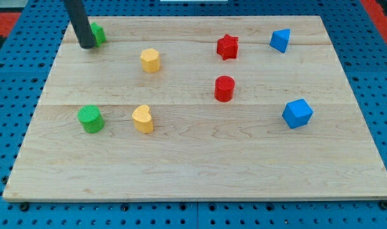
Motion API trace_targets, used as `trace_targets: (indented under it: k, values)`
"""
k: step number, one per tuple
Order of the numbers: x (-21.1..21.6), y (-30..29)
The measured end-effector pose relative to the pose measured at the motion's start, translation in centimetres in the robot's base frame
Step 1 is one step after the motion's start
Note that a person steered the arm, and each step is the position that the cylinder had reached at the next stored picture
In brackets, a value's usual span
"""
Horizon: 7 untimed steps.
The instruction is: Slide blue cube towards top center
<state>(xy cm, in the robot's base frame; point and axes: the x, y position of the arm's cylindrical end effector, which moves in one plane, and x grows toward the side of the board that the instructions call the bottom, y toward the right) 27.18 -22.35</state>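
Note:
The blue cube [297,113] lies at the view's right, a little below the board's middle height. My tip [88,46] rests at the view's top left, far from the cube, touching the left side of a green block [98,34] that the rod partly hides. A second blue block [280,40], wedge-like, sits at the top right.
A red star [227,46] and a red cylinder [224,88] stand right of centre. A yellow hexagonal block [150,60] and a yellow heart [143,119] lie left of centre. A green cylinder [90,119] is at the left. The wooden board [199,172] lies on a blue perforated table.

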Motion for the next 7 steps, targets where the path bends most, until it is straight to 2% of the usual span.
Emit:
trace_targets:
  k: [1,3,4,5,6,7]
  values:
    - [-1.3,-0.4]
    - [0.1,-0.4]
    - [3.8,-2.9]
    - [5.7,-4.3]
    - [8.4,-3.6]
    - [11.7,0.8]
